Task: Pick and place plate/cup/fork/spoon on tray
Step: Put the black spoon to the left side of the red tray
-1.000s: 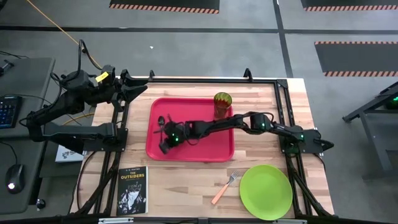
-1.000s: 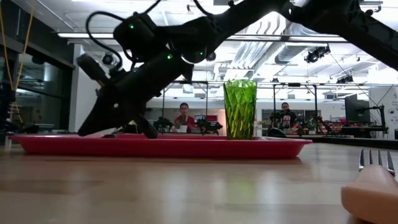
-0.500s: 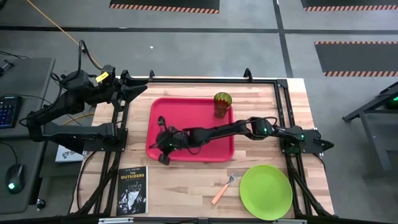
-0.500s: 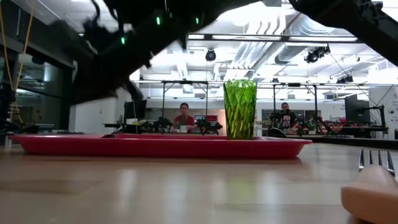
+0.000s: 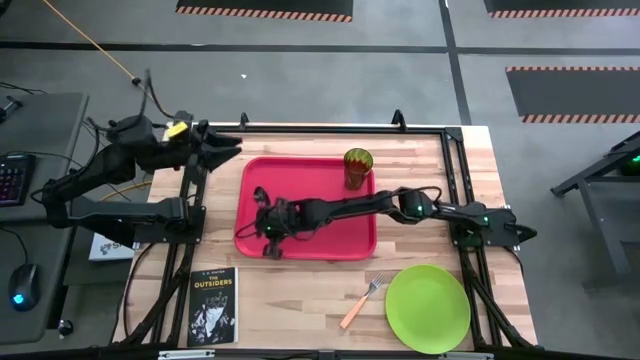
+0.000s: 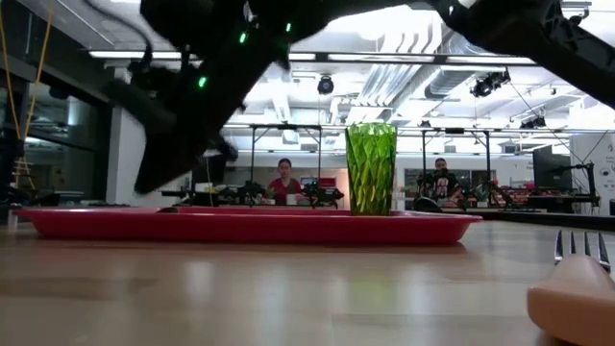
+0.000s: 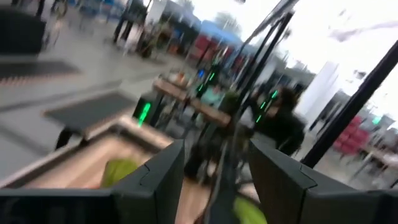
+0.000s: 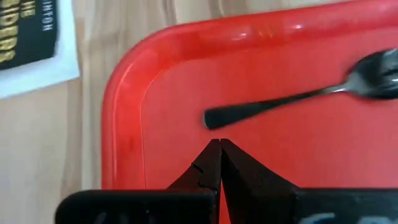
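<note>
The right gripper (image 8: 219, 144), jaws together and empty, hovers over the tray (image 8: 127, 99) beside the spoon (image 8: 298, 99); the fork (image 5: 360, 300), probably next, lies far nearer this arm.

Floor: we note grey concrete (image 5: 330, 75) with dark lines and hazard-striped mats (image 5: 265, 8) beyond the table.
Table: pale wood top (image 5: 300, 290) in a black frame.
Side desk: a keyboard (image 5: 10, 178) and mouse (image 5: 22, 287) on it, at the left.
Ceiling: we see exposed ducts and bright lighting (image 6: 404, 72).
Far room: two seated people (image 6: 284, 179) at benches.
</note>
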